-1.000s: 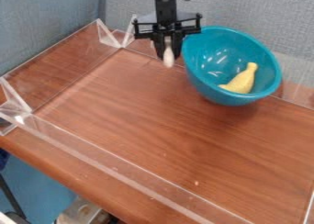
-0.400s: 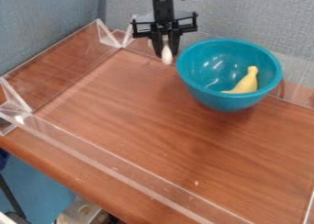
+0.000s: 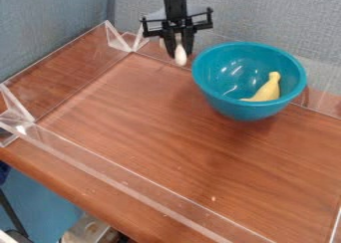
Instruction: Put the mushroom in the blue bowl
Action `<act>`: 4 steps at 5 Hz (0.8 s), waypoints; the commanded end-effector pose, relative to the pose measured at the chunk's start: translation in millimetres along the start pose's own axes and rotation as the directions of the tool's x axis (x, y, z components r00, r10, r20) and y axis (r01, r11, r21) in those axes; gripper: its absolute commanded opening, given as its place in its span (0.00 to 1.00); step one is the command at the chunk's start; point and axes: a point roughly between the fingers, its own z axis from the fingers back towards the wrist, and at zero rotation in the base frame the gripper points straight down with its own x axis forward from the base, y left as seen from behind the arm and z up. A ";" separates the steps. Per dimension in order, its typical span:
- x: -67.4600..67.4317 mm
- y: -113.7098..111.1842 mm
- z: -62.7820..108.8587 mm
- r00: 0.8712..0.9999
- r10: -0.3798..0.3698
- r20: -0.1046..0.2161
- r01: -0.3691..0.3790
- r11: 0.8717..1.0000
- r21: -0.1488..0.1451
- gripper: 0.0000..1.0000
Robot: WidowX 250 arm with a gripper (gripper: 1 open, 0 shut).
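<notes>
**Mushroom held up at the back edge, beside the bowl**

Mushroom was right there in the single camera view, a small cream-white piece hanging from the gripper near the back edge of the wooden table. The black claw pointed straight down, its fingers pinched narrow on the mushroom's upper part, with the lower end of the toy dangling below them. Whether the mushroom cleared the wood entirely was hard to judge from this angle, though it appeared lifted.

Just to the picture's right of the claw sat the blue bowl, glossy teal and deep, parked toward the back right corner of the table. The mushroom hung just outside the bowl's left rim, close to it, not over the opening. Inside the bowl lay a yellow curved piece, resting against the right inner wall.

A low clear acrylic wall ran round the table's edges, with a folded corner at the back left, close to the gripper. A grey-blue panel stood behind the back edge.
</notes>
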 end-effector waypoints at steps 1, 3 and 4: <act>12.6 0.4 27.7 0.998 0.015 0.062 -0.013 0.999 -0.036 0.00; 14.8 0.4 44.4 0.998 0.031 0.060 -0.026 0.997 -0.072 0.00; 14.5 -1.1 57.7 0.998 0.033 0.054 -0.027 0.994 -0.101 0.00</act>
